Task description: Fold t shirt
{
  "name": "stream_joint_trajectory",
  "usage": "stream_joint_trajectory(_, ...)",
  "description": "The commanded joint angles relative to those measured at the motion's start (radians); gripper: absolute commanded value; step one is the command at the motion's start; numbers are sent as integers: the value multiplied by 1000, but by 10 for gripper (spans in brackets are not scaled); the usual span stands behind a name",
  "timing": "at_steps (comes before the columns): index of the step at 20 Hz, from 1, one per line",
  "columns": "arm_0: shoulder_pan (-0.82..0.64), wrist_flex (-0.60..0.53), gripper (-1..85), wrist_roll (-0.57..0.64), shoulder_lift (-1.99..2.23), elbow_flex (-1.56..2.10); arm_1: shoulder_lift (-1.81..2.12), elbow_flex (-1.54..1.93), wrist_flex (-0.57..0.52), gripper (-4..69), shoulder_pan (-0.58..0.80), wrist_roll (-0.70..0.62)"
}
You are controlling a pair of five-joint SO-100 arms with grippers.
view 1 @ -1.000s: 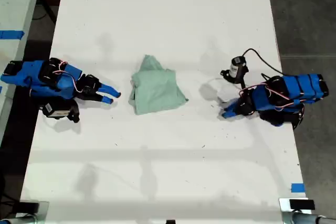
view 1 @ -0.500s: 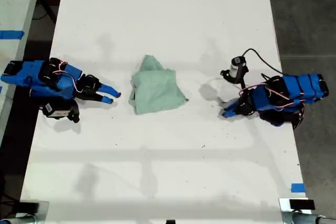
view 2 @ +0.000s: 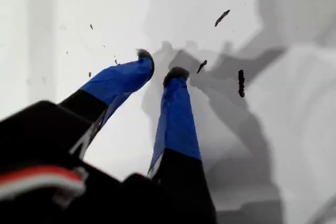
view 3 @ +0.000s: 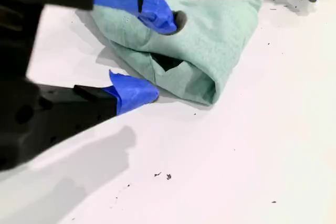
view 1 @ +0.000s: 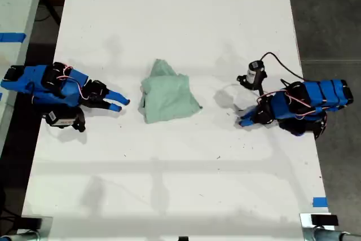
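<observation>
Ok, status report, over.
My first end effector slightly open, empty. My second end effector open beside t shirt, not touching. Nothing in the way.

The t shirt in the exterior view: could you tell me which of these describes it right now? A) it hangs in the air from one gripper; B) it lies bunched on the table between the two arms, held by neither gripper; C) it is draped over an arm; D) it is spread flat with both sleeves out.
B: the t shirt lies as a compact bundle on the table, with my second gripper and my first gripper both clear of it.
</observation>
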Motion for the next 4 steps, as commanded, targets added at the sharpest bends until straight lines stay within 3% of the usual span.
stream_joint_trajectory(1, 8, 2, 170, 5, 6, 41, 8, 51, -32, 73, -6, -17)
stream_joint_trajectory(4, 8, 2, 170, 5, 6, 41, 8, 51, -32, 73, -6, -17)
